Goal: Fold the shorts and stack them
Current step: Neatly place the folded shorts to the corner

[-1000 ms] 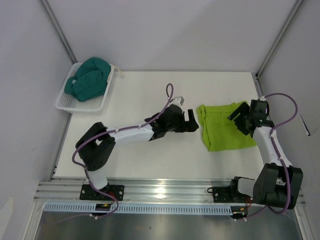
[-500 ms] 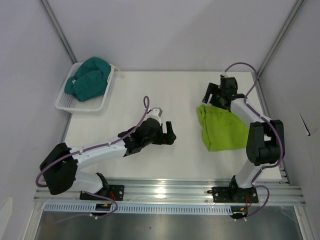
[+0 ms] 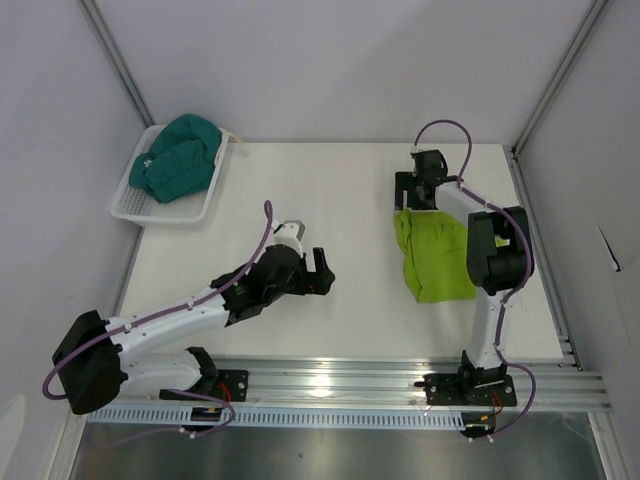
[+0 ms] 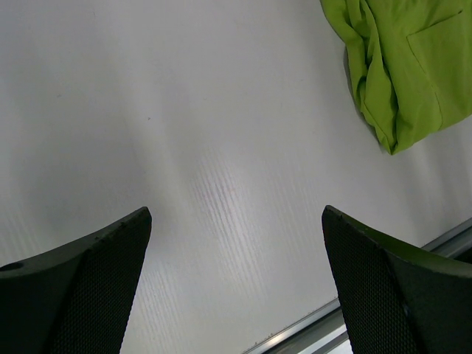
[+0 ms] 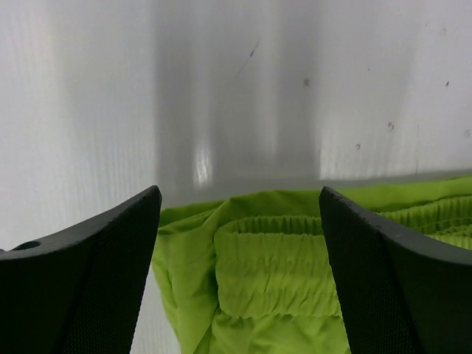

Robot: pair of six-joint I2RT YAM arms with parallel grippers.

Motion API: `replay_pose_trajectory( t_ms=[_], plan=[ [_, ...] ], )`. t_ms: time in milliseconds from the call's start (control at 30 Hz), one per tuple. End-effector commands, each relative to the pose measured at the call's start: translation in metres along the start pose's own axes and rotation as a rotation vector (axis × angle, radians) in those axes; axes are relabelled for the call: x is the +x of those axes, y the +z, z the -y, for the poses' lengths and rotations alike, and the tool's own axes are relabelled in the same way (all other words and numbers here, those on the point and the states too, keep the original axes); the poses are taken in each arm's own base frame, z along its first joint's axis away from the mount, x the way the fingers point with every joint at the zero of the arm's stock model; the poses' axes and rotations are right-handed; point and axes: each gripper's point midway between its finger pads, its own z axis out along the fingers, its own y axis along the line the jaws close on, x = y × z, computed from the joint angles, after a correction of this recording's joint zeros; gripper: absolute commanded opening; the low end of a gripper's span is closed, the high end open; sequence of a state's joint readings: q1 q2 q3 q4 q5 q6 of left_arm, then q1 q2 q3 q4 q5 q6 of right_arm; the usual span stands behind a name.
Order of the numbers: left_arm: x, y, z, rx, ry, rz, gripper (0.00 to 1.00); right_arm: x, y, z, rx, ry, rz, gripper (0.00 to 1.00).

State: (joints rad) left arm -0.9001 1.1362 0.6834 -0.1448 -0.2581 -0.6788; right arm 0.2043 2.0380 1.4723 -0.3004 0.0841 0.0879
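Note:
The lime green shorts point(image 3: 437, 257) lie folded on the right of the white table; they also show in the left wrist view point(image 4: 402, 63) and in the right wrist view point(image 5: 295, 280), waistband up. The dark teal shorts point(image 3: 180, 157) lie bunched in the white basket point(image 3: 128, 205) at the back left. My right gripper point(image 3: 408, 192) is open and empty, just above the far left corner of the green shorts. My left gripper point(image 3: 322, 274) is open and empty over bare table in the middle, left of the green shorts.
The grey enclosure walls stand close on the left, back and right. An aluminium rail point(image 3: 330, 375) runs along the near table edge and shows in the left wrist view point(image 4: 369, 313). The right arm's link point(image 3: 495, 250) crosses over the green shorts.
My left gripper has drawn back toward the near left, away from the green shorts. My right gripper has swung from the shorts' right edge around to their far left corner.

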Motion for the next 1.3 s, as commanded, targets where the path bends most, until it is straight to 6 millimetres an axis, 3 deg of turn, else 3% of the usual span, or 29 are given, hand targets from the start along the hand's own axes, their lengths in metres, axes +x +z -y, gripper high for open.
replay_pose_trajectory(
  t_ms=[0,200,267,300,333,400,433,633,733,833,1000,1100,1267],
  plan=[
    [-0.003,-0.002,-0.005,-0.01,0.018,0.013,0.99,-0.017,-0.004,0.014,0.096,-0.047,-0.007,0.89],
    [0.001,-0.002,-0.005,0.004,0.017,0.01,0.99,0.032,-0.004,0.035,0.188,-0.102,-0.152,0.86],
    [0.004,-0.003,-0.003,0.022,0.009,0.005,0.99,0.061,-0.025,0.046,0.208,-0.115,-0.162,0.86],
    [0.005,-0.003,-0.004,0.021,0.009,0.004,0.99,0.058,-0.024,0.047,0.206,-0.109,-0.15,0.86],
    [0.005,-0.003,-0.003,0.029,0.006,0.007,0.99,0.081,-0.028,0.052,0.206,-0.115,-0.19,0.86],
    [0.007,-0.004,-0.003,0.042,0.002,0.005,0.99,0.093,-0.043,0.056,0.203,-0.154,-0.204,0.87],
    [0.01,-0.003,-0.003,0.047,0.001,0.002,0.99,0.114,-0.047,0.062,0.215,-0.172,-0.247,0.87],
    [0.016,-0.006,0.001,0.087,-0.007,-0.014,0.99,0.133,-0.085,0.101,0.444,-0.177,-0.252,0.88],
    [0.018,-0.009,0.0,0.092,-0.008,-0.014,0.99,0.14,-0.108,0.112,0.532,-0.152,-0.25,0.89],
    [0.017,-0.012,-0.005,0.073,-0.008,-0.005,0.99,0.134,-0.123,0.111,0.636,-0.215,-0.219,0.91],
    [0.016,-0.017,-0.009,0.062,-0.009,0.004,0.99,0.13,-0.121,0.097,0.587,-0.184,-0.16,0.91],
    [0.009,-0.023,-0.014,0.035,0.003,0.019,0.99,0.104,-0.131,0.085,0.534,-0.117,-0.033,0.91],
    [-0.013,-0.038,-0.022,-0.013,0.01,0.064,0.99,0.035,-0.167,0.061,0.378,0.012,0.234,0.95]
  ],
)
